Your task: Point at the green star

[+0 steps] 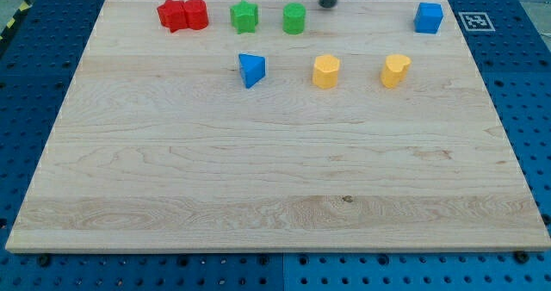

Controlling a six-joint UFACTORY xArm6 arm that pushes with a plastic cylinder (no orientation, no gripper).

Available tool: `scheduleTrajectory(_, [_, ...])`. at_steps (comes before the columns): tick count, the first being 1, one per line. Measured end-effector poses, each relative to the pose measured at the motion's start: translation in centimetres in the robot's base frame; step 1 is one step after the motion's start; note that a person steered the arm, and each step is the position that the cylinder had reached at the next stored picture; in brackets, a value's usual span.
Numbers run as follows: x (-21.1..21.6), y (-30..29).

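The green star (244,16) sits near the view's top, left of centre. A green cylinder (294,19) stands just to its right. My tip (328,6) comes down from the view's top edge, right of the green cylinder and about a hundred pixels right of the green star, touching neither.
A red star (174,15) and a red cylinder (196,14) touch each other at the top left. A blue triangle (251,69), a yellow hexagon (325,71) and a yellow heart (395,70) form a row below. A blue cube (428,18) sits top right on the wooden board (275,179).
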State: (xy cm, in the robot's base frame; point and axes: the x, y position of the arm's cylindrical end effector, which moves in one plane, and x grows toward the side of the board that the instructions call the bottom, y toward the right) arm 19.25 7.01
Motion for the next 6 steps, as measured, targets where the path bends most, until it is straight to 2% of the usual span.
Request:
scheduleTrajectory(1, [0.0, -6.9])
scheduleTrajectory(2, [0.4, -11.5])
scheduleTrajectory(3, [0.5, -12.9])
scheduleTrajectory(4, [0.7, -11.9])
scheduleTrajectory(6, [4.6, -8.2])
